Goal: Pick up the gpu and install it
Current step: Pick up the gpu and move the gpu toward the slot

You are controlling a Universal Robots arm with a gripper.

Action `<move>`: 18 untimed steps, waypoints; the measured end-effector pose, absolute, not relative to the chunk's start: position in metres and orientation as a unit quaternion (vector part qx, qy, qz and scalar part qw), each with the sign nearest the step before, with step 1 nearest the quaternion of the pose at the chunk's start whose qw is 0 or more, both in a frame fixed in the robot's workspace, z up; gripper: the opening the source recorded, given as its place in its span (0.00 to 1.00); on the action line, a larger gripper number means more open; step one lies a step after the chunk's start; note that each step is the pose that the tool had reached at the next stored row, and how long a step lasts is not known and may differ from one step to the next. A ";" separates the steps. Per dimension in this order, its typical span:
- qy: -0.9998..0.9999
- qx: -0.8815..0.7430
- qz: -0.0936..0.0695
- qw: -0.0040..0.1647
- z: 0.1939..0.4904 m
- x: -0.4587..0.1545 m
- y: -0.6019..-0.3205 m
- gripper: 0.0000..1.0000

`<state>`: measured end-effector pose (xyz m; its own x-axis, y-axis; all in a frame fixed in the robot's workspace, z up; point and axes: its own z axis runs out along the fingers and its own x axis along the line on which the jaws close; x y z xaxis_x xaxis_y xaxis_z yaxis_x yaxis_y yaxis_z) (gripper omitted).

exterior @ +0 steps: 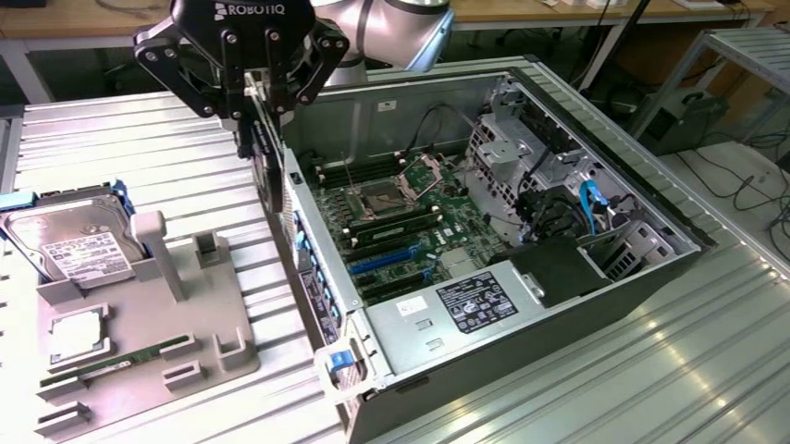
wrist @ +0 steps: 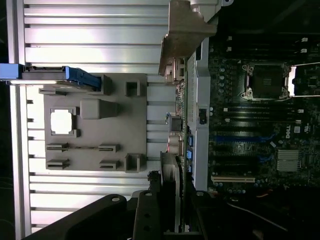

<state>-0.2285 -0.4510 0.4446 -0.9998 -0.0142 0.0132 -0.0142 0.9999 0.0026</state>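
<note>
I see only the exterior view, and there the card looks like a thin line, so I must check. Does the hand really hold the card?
Observer: Yes. In the wrist view the card runs edge-on out of the closed hand.
Operator: Where is its metal bracket?
Observer: The pale bracket is at the end of the card far from the hand.
Operator: Is the card over the board?
Observer: No. It lines up just outside the case wall, on the side of the grey tray, beside the board.
</note>
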 end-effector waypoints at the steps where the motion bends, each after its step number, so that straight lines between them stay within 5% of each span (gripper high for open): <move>1: -1.000 0.007 -0.001 0.007 0.445 -0.227 -0.451 0.27; 18: -1.000 0.007 -0.001 0.007 0.445 -0.205 -0.451 0.27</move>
